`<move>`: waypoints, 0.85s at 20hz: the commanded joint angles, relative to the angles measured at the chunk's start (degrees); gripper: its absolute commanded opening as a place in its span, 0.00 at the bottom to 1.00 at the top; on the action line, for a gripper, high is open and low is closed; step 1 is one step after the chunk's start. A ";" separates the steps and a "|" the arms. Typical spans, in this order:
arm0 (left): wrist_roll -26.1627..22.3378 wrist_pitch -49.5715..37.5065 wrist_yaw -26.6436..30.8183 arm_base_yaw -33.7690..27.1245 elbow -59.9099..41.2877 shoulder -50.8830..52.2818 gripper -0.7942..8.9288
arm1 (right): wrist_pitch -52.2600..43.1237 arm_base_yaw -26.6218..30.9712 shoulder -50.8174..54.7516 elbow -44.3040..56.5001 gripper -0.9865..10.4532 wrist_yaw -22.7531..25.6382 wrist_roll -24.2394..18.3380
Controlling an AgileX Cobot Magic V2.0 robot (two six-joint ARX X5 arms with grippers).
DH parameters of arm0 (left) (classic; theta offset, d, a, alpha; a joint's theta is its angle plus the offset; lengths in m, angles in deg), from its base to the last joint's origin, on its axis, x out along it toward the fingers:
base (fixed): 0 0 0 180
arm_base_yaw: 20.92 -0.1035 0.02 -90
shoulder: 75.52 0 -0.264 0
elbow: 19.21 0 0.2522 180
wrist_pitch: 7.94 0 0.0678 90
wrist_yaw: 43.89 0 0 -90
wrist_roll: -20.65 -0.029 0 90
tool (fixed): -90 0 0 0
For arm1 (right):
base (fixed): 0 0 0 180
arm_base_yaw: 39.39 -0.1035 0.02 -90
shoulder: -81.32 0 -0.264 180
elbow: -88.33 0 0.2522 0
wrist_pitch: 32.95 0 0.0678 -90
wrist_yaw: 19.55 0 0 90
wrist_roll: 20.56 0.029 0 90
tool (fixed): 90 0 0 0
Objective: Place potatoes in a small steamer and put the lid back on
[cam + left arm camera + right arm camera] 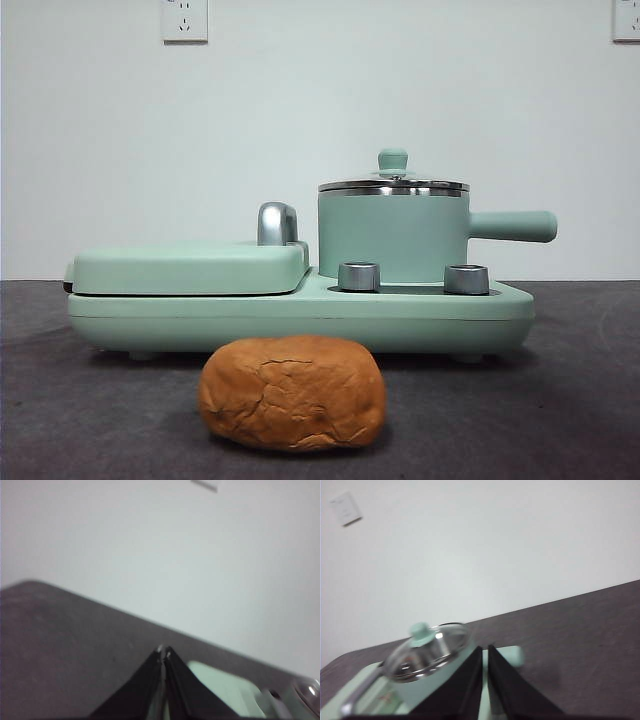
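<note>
The clear glass lid with a steel rim and a mint-green knob (393,180) sits closed on the mint-green cylindrical steamer pot (392,235), so it has to come off before anything goes in. The right end effector (485,649) hangs above and short of that pot, its two black jaws pressed nearly together and holding nothing; in its wrist view the knob (422,633) lies just ahead and off to one side. I judge this arm the nearer one to the lid.

The left end effector (164,651) is likewise clenched and empty, poised over the flat mint-green grill cover (220,690) at the other end of the appliance.

The orange-brown, cracked, bread-like potato (292,391) rests on the dark grey surface (90,410) near its front edge, apart from the mint-green appliance base (300,315) behind it, long axis running side to side along that edge. The pot's straight side handle (512,226) points towards the right edge. Two steel dials (359,276) stand before the pot, clear of a lift from above.
</note>
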 commanded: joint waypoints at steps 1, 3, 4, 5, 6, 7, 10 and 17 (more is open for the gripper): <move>-2.51 3.58 -3.78 0.13 5.75 -4.33 0.10 | 3.15 -0.04 -2.19 -4.37 0.10 -1.27 0.68; -3.63 6.05 -7.02 0.13 9.20 -7.48 0.10 | 4.81 -0.04 -3.96 -7.26 0.10 -1.31 -0.48; -3.78 7.15 -8.59 0.13 10.91 -9.18 0.10 | 5.42 -0.04 -4.94 -8.70 0.10 -1.38 -1.18; -3.93 7.65 -10.38 0.13 12.44 -10.93 0.10 | 5.90 -0.04 -6.05 -10.01 0.10 -1.38 -1.84; -4.09 7.69 -12.26 0.13 13.70 -12.55 0.10 | 6.16 -0.04 -7.04 -11.08 0.10 -1.40 -2.47; -4.70 7.67 -14.23 0.13 14.93 -14.16 0.10 | 6.29 -0.04 -8.37 -12.28 0.10 -1.81 -3.52; -7.43 7.56 -20.02 0.15 18.18 -19.12 0.10 | 6.93 -0.04 -12.50 -15.43 0.10 -5.73 -7.43; -14.58 7.56 -28.63 1.79 23.54 -29.57 0.10 | 13.94 -0.04 -25.11 -22.99 0.10 -15.54 -18.47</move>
